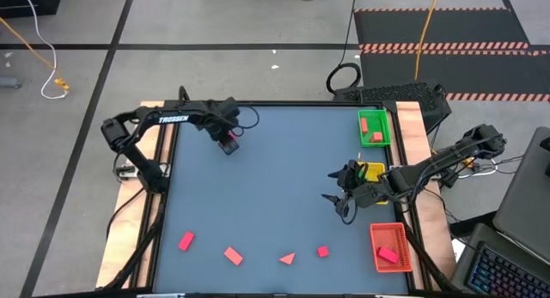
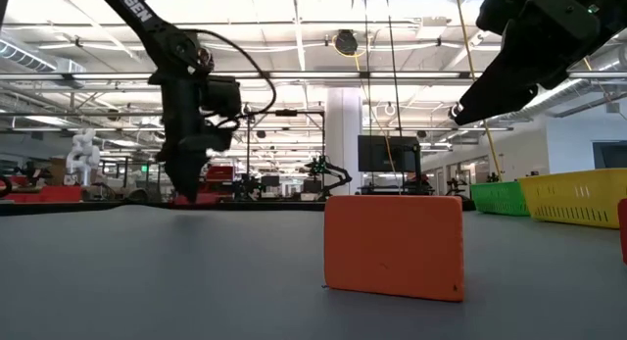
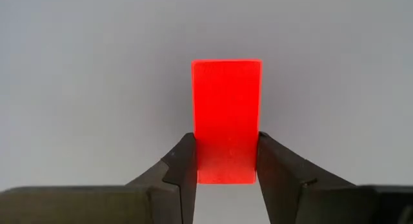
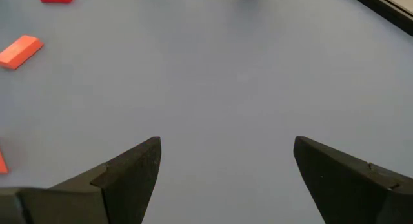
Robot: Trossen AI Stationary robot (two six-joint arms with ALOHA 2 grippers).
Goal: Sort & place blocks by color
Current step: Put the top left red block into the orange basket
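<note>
Seen from above, a grey-blue table [image 1: 275, 178] holds four red blocks along its near edge: a cuboid [image 1: 186, 240], a second cuboid [image 1: 233, 256], a triangle [image 1: 288, 258] and a cube [image 1: 322, 252]. On the right stand a green tray [image 1: 375, 114], a yellow tray [image 1: 375, 168] and a red tray [image 1: 402, 232]. The left gripper [image 1: 229, 146] sits far left, holding a red block [image 1: 230, 149]. The right gripper [image 1: 341, 197] hovers near the yellow tray.

At table level, an orange-red block [image 2: 394, 246] stands close in front.

The left wrist camera shows both fingers [image 3: 182, 166] pressed against the red block's sides.

The right wrist camera shows fingers [image 4: 132, 169] spread wide, holding nothing.
</note>
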